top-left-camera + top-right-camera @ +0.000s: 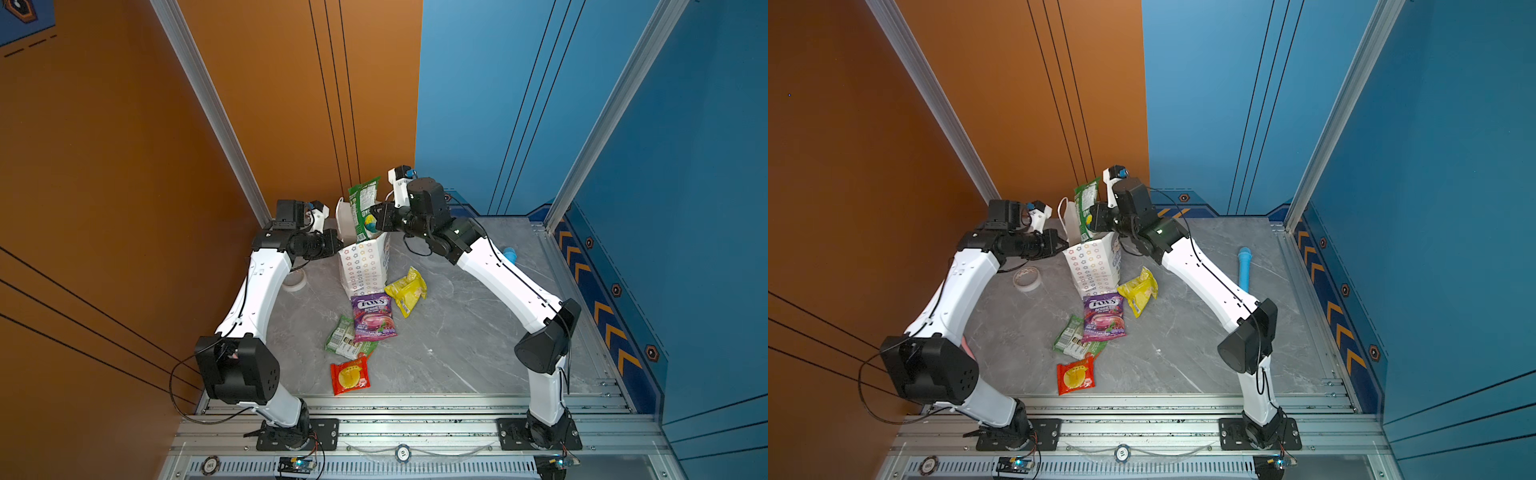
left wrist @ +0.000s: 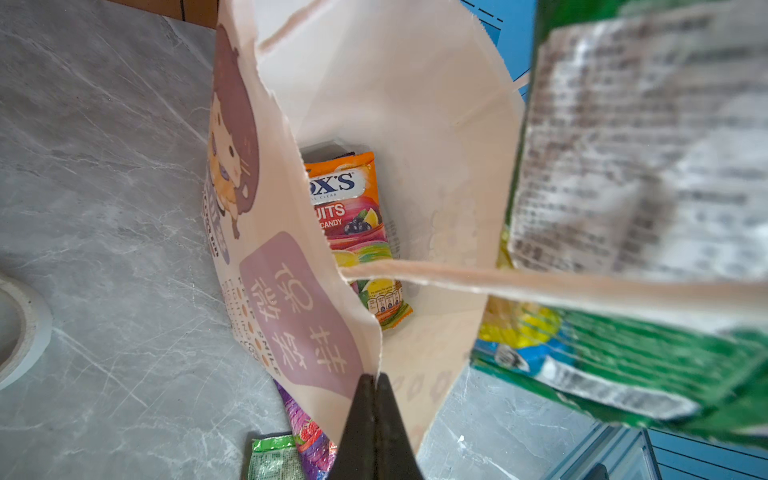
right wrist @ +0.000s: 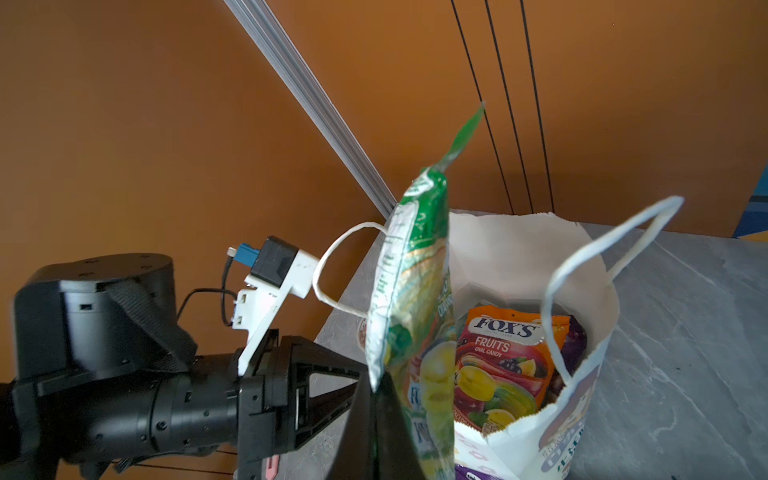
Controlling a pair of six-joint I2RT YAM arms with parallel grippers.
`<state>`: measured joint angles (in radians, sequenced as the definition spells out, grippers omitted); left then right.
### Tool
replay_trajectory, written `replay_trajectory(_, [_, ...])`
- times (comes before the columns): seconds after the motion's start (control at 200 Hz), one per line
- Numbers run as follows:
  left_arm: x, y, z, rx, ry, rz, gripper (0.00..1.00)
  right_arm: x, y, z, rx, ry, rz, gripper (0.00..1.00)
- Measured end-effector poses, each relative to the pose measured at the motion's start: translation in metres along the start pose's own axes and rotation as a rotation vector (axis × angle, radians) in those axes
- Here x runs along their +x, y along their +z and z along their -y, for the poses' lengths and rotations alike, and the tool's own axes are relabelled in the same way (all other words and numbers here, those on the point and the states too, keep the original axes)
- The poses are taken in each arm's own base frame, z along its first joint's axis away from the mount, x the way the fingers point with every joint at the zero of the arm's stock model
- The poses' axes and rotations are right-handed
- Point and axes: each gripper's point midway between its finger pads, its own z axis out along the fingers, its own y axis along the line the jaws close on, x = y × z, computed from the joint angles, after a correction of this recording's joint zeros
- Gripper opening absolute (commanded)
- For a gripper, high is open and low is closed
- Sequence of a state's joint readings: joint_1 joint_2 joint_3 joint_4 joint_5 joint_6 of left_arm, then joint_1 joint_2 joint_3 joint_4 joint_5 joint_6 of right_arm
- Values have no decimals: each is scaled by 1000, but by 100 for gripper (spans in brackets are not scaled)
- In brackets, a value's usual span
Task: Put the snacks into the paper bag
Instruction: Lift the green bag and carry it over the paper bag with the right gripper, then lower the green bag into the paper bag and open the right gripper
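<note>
The grey marbled tabletop (image 1: 457, 332) filled the lower middle of both top views. At the centre of the frame stood the white paper bag with cord handles and small coloured flower rings (image 1: 361, 270), upright and open. Over its mouth hung a large green crinkly foil pouch (image 1: 362, 203), and its lower end seemed to dip inside.

Below the bag in the frame lay four packets. A purple packet (image 1: 372, 318) reading "FOX'S BERRIES" was right at the bag's foot, with a yellow pouch (image 1: 406, 291) to its right and a flat green packet (image 1: 345, 338) partly under it. A red pouch (image 1: 350, 376) was lowest. Inside the bag, an orange packet (image 3: 505, 353) read "FOX'S FRUITS OVAL CANDY". The bag's left side carried Chinese characters on a mauve patch.

The right pincer (image 3: 376, 395) was clenched on the green pouch's edge. The left pincer (image 2: 376, 380) was clenched on the bag's rim. The packets seemed light, soft and slippery, so a flat sealed edge is probably the best place to grip.
</note>
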<state>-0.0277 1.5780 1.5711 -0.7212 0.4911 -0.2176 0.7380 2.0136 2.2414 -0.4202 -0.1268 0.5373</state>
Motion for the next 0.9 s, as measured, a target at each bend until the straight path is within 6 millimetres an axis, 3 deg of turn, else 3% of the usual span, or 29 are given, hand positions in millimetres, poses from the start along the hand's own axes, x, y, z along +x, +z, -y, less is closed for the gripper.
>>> replay_trajectory(0.195, [0,0,0,0,-1,0,2,-7,23,10,5,-2,12,0])
replay_trajectory(0.476, [0,0,0,0,0,0,2,14,57,27,4,30,-42,0])
replay_trajectory(0.901, [1,1,2,2,3,-2,2,35,65,19,-71,115,-127,0])
